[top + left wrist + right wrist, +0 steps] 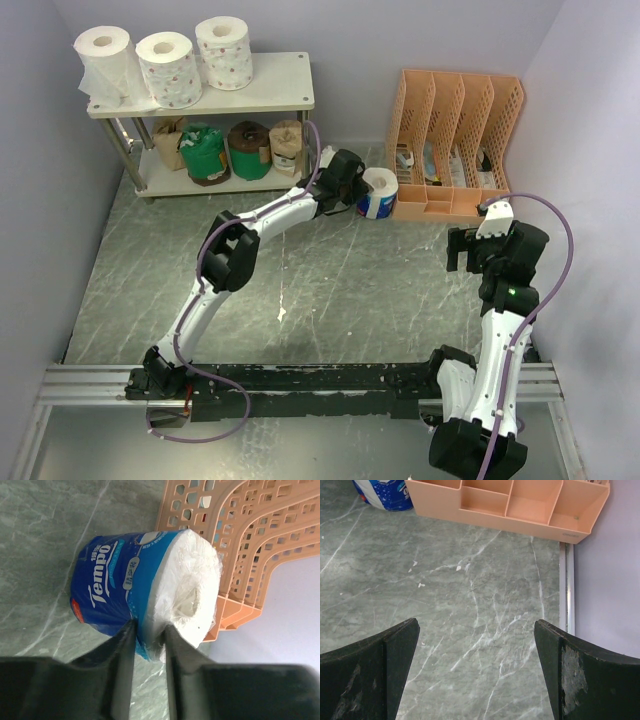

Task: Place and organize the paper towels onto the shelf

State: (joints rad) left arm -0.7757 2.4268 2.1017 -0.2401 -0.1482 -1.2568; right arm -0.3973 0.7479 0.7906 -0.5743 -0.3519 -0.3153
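Left gripper [357,196] sits at the end of the left arm [225,255], which reaches from the lower left of the overhead view, bends at a raised elbow and stretches low toward the upper centre. In its wrist view the left gripper [149,630] has its fingers [122,670] drawn close together, pinching the near edge of the blue-wrapped roll [115,585].

The right arm [500,340] stands folded at the lower right, its wrist turned toward the centre. The right gripper [462,248] hangs above the table [350,290], holding nothing; its wrist view shows the fingers [402,645] spread wide over bare green marbled surface.

The shelf [280,88] stands in the upper left corner. The orange file organizer [460,140] is at the upper right, its low front tray facing the arms.

Three white rolls [168,68] stand in a row along the left of the shelf's top board, cores up. On the lower board, left to right, are a tan roll [170,138], a green-wrapped roll [207,153], a second green roll [248,150] and another tan roll [288,147].

The blue-wrapped roll [378,192] is on the table in the upper centre, core up, touching the organizer's left front corner and well apart from the shelf.
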